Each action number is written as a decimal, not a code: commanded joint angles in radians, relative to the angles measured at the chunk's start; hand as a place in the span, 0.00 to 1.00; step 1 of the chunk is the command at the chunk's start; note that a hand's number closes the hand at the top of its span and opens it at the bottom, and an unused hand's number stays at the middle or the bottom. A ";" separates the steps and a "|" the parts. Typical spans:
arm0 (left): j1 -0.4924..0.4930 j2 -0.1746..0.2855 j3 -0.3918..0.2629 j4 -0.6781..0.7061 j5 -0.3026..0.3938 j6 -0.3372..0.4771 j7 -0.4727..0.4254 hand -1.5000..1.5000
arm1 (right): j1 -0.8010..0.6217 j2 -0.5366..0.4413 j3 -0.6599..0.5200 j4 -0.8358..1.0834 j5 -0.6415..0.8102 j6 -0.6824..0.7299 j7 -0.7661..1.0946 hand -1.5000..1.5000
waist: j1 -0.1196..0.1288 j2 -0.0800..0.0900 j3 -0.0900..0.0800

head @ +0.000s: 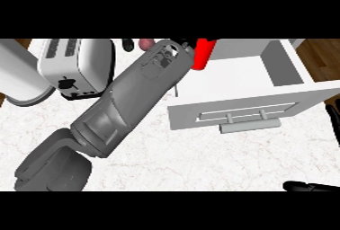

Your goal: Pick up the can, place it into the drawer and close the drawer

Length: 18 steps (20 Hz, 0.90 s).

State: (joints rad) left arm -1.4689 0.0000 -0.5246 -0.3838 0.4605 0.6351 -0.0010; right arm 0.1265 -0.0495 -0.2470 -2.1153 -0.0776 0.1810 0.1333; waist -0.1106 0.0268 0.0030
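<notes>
Your table [199, 161], white and marbled, fills most of the view. Your left forearm [133, 94] lies across it, running from the lower left corner up to the top centre. The drawer [199, 117] stands pulled open, up and to the left of your right hand's fingers [333, 120]. Its front panel and handle [249, 122] face you, and its white inside shows behind.

Left of the forearm, well apart from those fingers, sits a white toaster [76, 63]. A rounded white appliance [20, 76] stands just beside it at the left edge.

The red can [203, 54] is at the top, touching or just beside the wrist end of your left arm, at the drawer's far left corner. You cannot tell whether it rests on the table or is over the drawer's inside.

Your left hand [183, 43] is cut off by the top edge, so you cannot tell whether it has hold of the can. Your right hand [310, 186] shows at the lower right corner and right edge, fingers straight and holding nothing.
</notes>
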 commanded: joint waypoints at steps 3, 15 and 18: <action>0.018 0.000 -0.055 0.035 0.018 0.031 -0.023 1.00 | -0.008 -0.004 0.001 -0.002 -0.017 0.012 -0.009 0.00 | -0.023 0.005 0.001; 0.069 0.000 -0.098 0.018 0.079 0.123 -0.083 0.00 | -0.024 -0.011 0.032 -0.028 0.013 0.005 0.039 0.00 | -0.024 0.007 -0.001; 0.084 0.000 -0.094 0.019 0.101 0.144 -0.097 0.00 | 0.002 -0.016 0.021 -0.077 -0.006 0.014 0.044 0.00 | -0.032 0.005 -0.001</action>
State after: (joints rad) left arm -1.4110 0.0002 -0.6121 -0.3517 0.5364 0.7506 -0.0729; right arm 0.1190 -0.0568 -0.2264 -2.1580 -0.0748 0.1868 0.1608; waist -0.1322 0.0315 0.0025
